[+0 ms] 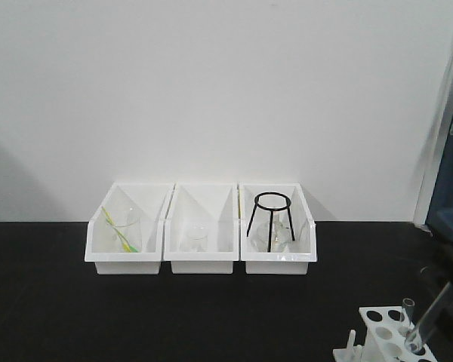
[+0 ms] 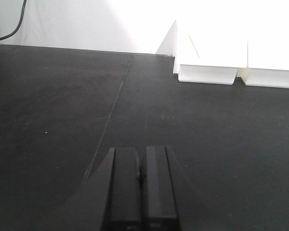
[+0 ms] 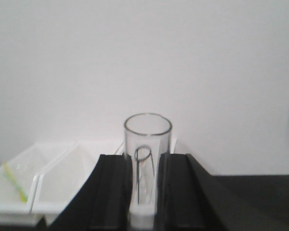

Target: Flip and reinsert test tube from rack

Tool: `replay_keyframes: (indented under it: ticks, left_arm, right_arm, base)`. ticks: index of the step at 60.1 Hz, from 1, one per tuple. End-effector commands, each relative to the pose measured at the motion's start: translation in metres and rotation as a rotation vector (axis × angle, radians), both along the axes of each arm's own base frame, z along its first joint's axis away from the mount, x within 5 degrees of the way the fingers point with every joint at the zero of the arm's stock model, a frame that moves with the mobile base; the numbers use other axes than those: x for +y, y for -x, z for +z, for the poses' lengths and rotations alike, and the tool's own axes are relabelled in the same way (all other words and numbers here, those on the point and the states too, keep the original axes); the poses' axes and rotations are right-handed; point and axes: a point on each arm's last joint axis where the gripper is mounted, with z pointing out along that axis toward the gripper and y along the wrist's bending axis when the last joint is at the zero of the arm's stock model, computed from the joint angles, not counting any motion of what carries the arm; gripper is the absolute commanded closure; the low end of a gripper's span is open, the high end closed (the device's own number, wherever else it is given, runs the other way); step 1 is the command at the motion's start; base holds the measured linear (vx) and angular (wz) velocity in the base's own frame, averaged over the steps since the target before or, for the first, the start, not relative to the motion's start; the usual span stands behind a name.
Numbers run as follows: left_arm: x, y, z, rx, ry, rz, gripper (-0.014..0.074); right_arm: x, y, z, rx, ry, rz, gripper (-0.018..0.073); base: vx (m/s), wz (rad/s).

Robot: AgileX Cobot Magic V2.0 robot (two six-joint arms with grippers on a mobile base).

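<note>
The right pincer (image 3: pixel 146 166) is clamped tight on the clear test tube (image 3: pixel 148 127), open mouth up, over the white rack (image 1: pixel 371 343) at the near right of the black tabletop (image 1: pixel 53 302); whether the tube's foot sits in a hole I cannot tell; the left pincer (image 2: pixel 141 166) hangs above the tabletop, fingers pressed together, empty; farther back, three white bins (image 1: pixel 202 265) line the wall.

left gripper (image 2: pixel 141 161): black, flat jaws | right gripper (image 3: pixel 145 166): black, flat jaws
</note>
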Motion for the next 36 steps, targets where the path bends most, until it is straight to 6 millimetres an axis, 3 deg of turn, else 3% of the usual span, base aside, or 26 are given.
replay_keyframes:
  ticks: [1,16,36]
  left_arm:
    - [-0.001,0.000,0.007,-0.089,-0.003,-0.011,0.0603]
    - [-0.001,0.000,0.007,-0.089,-0.003,-0.011,0.0603]
    - [-0.001,0.000,0.007,-0.089,-0.003,-0.011,0.0603]
  right_arm:
    - [-0.011,0.003,0.019,-0.174,-0.027,-0.108,0.0568]
    - [-0.003,-0.010,-0.014,-0.044,0.178,-0.045,0.0568]
    - [0.004,-0.029,-0.031,-0.052,0.126,0.028,0.0568]
  base:
    - [0.00,0.00]
    - [0.00,0.00]
    - [0.00,0.00]
